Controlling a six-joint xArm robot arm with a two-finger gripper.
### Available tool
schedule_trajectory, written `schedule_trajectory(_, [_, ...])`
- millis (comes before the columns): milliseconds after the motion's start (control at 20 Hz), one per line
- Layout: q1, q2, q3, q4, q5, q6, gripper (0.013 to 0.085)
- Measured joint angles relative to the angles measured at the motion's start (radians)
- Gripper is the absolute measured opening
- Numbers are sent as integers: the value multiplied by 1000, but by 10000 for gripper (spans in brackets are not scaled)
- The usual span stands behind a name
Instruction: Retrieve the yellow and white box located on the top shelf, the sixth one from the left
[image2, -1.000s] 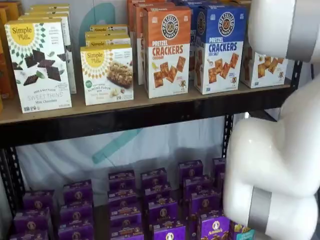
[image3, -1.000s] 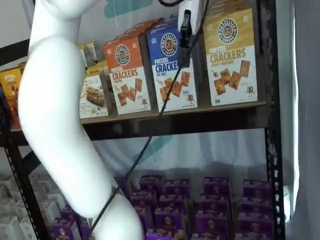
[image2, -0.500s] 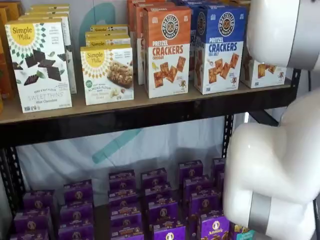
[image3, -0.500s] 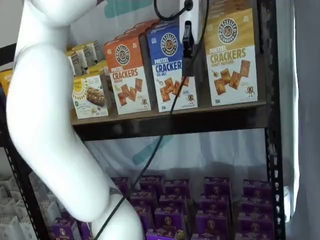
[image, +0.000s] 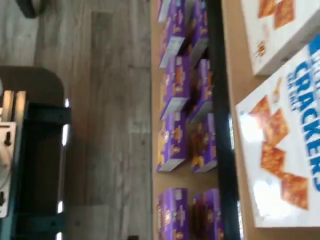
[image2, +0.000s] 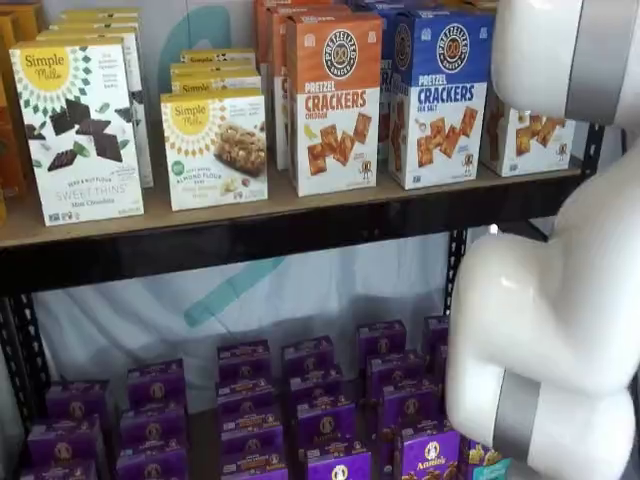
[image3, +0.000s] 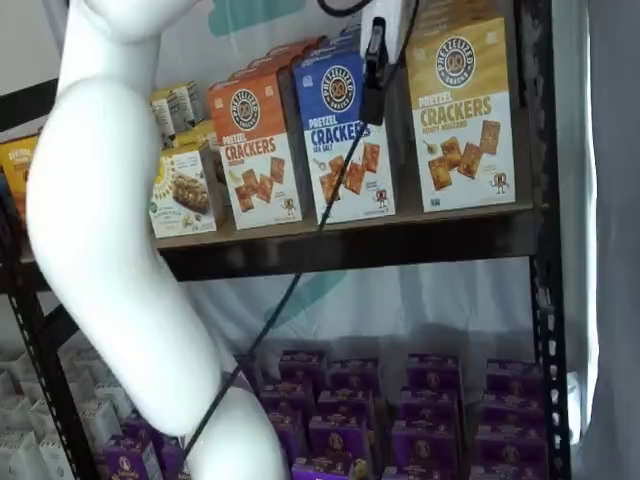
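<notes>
Pale backdrop cloth (image2: 250, 290) with a teal shape on it hung behind the rack, and the top shelf (image2: 280, 235) ran across both shelf views as a tan board with a black front rail.

Starting at the left, a white Simple Mills box (image2: 78, 130) stood at the front of its row, with a shorter Simple Mills bar box (image2: 214, 148) just beside it. Next came the orange Pretzel Crackers box (image2: 334, 105), then the blue Pretzel Crackers box (image2: 440, 98) right next to it, both upright on the board.

The arm (image3: 100, 250) was a big white blur down the left side of a shelf view. The gripper (image3: 372, 105) hung from the top edge, in front of the seam between the blue box and the box to its right, with a black cable (image3: 300, 270) trailing down from it. Only one black finger showed side-on, but the jaws were closed and had nothing in them.

The yellow and white box (image3: 462, 110) sat upright at the right end of the top shelf, just beside the blue one, front face out and untouched. In a shelf view only its white lower part (image2: 530, 140) peeked out from behind the arm.

Down below, rows of purple boxes (image3: 430, 410) filled the lower shelf. The wrist view was turned sideways and caught the blue box's crackers, the purple boxes and grey wood floor (image: 110, 100).
</notes>
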Motion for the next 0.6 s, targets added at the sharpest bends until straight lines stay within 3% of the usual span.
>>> schedule_trajectory(200, [-32, 7, -12, 63, -2, 3, 850])
schedule_trajectory(350, [-61, -4, 7, 138, -22, 16, 850])
schedule_trajectory(600, [-75, -11, 12, 215, -54, 43, 850])
